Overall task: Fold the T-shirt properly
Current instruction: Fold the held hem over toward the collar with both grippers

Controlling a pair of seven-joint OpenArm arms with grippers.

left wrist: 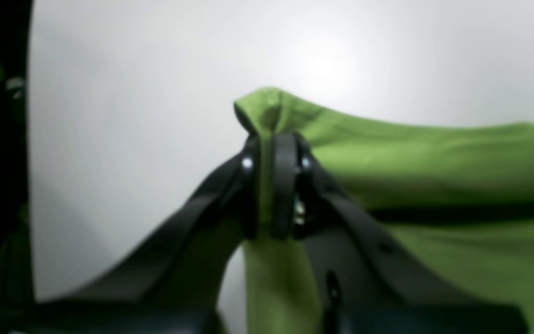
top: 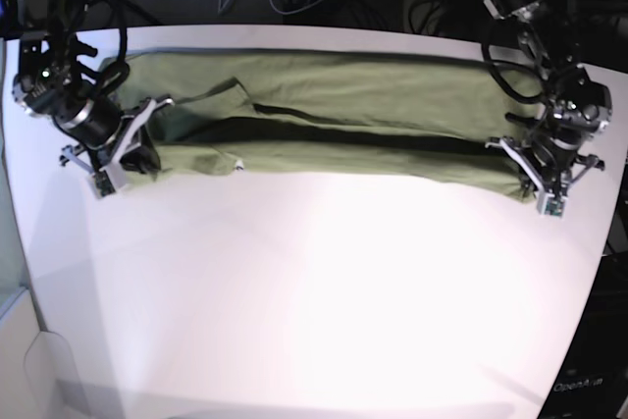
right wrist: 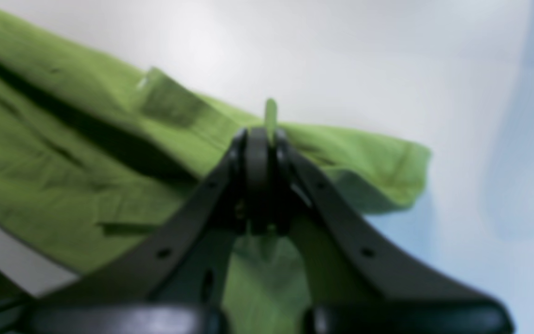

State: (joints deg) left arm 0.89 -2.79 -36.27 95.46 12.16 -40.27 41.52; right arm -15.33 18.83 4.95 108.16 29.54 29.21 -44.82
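From the base view I saw the T-shirt (top: 334, 110) stretched in a long, narrow band across the far half of the white desk (top: 324, 291), folded lengthwise so that a dark crease ran along its middle. The near half of the desk was bare, glossy white, with a bright glare patch in the centre. Beyond the far edge the room was dark, with a tangle of black cables, a blue panel at the top and a small red light.

My left hand (top: 538, 176) sat at the shirt's end on that view's right, its fingers pressed together on a bunched corner of cloth; the left wrist view showed the green fabric (left wrist: 434, 157) poking up above the closed tips (left wrist: 278, 153). My right hand (top: 126, 159) was at the opposite end, likewise pinching the shirt, and in the right wrist view a thin sliver of cloth (right wrist: 109, 153) stood up between its tips (right wrist: 262, 139). Both wrist views were blurred.
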